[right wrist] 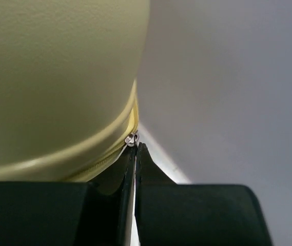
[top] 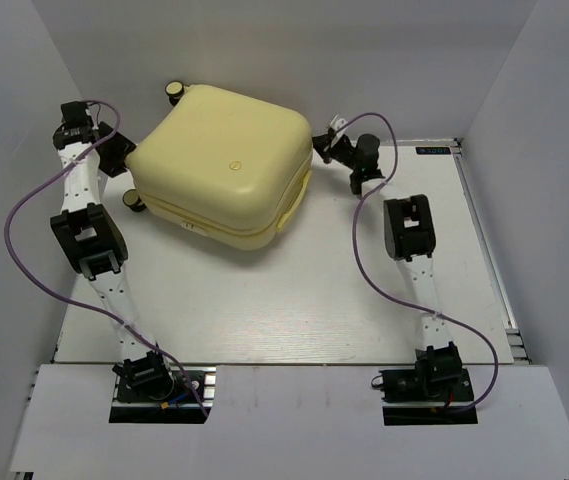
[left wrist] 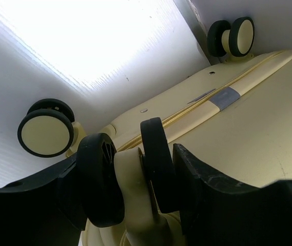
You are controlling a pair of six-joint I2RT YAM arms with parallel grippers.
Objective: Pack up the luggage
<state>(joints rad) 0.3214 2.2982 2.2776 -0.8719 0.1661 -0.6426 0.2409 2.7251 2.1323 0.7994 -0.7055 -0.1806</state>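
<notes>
The pale yellow luggage (top: 224, 165) lies closed on the table at the back, slightly left of centre. At its left end, my left gripper (top: 119, 150) has its jaws round a black twin wheel (left wrist: 158, 154). In the left wrist view the left gripper (left wrist: 130, 164) presses both fingers against the wheel's sides, beside the luggage shell (left wrist: 238, 138). At the luggage's right corner, my right gripper (top: 326, 145) is shut. In the right wrist view the right gripper (right wrist: 135, 148) pinches the silver zipper pull (right wrist: 131, 138) against the yellow shell (right wrist: 58, 77).
White walls enclose the table; the left wall (left wrist: 84, 41) stands close behind the wheels. Two other cream wheels (left wrist: 45, 132) (left wrist: 235, 37) stick out at that end. A metal rail (top: 484, 230) runs along the table's right edge. Purple cables loop beside both arms.
</notes>
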